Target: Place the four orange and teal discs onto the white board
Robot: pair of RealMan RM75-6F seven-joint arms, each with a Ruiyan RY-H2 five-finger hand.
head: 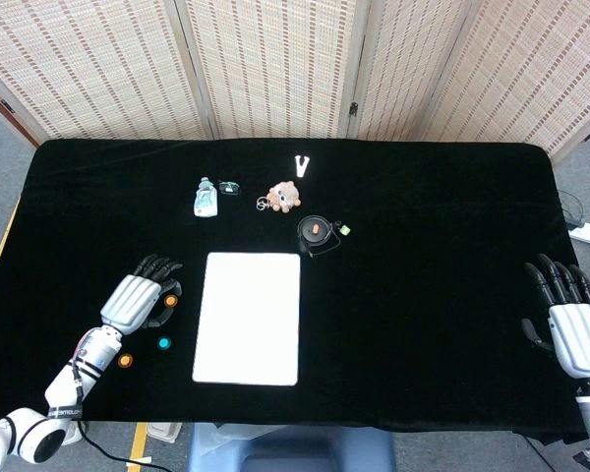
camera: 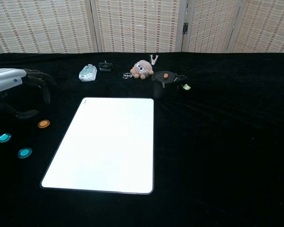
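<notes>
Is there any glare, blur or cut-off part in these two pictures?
Head view: sharp and evenly lit; the white board is washed out to plain white, and the left hand hides one teal disc. Chest view: the board glows likewise; the left hand is cut off by the edge.
</notes>
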